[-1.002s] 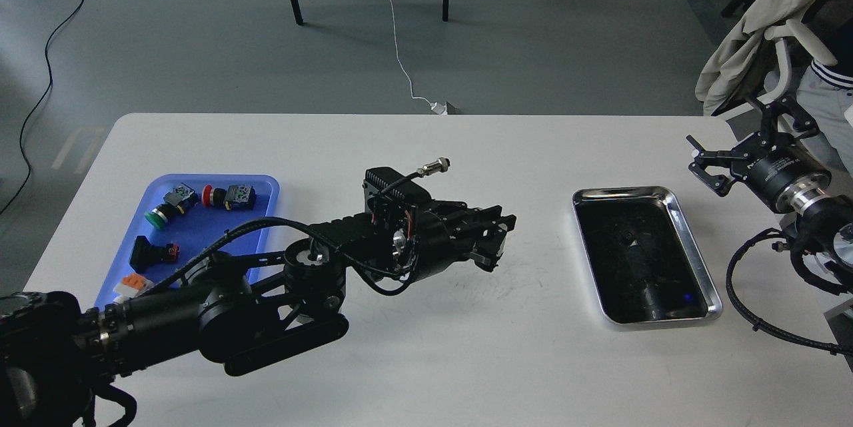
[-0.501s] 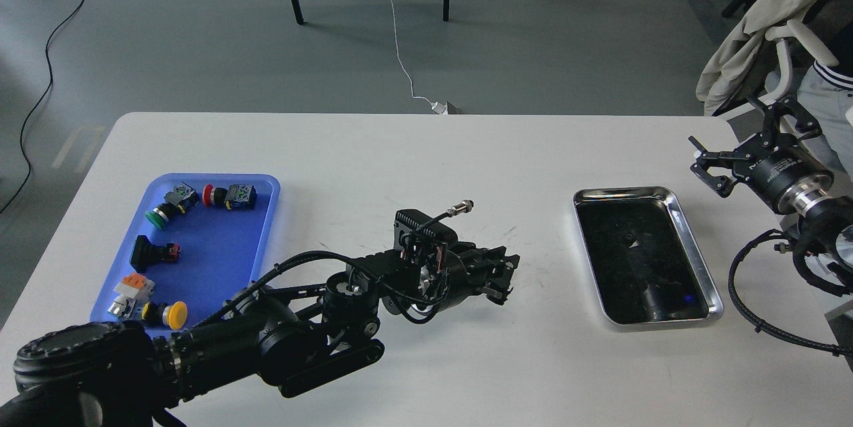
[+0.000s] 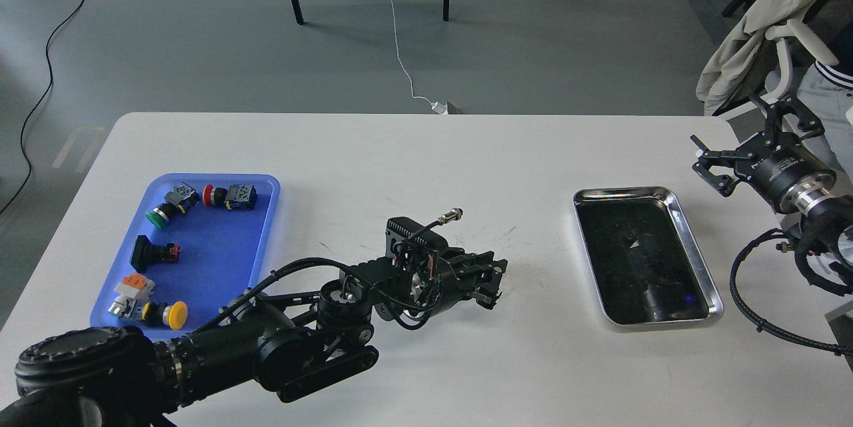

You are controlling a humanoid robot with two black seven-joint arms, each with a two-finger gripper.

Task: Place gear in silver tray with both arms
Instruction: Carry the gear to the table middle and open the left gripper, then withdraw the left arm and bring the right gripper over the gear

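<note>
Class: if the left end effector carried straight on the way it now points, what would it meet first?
Hard to say: the left end effector points right over bare table, well short of the silver tray. Its height is unclear, so it might meet the table top or the tray first, or pass above.

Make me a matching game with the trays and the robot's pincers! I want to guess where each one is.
Things:
1. blue tray
2. silver tray
3. left pincer
4. right pincer

Places:
A. over the middle of the white table
B. on the table's left side, holding coloured buttons
C. up beyond the silver tray's far right corner
D. on the table's right side, nothing in it but dark reflections

Pairs: 1-B, 2-D, 3-A, 4-C
</note>
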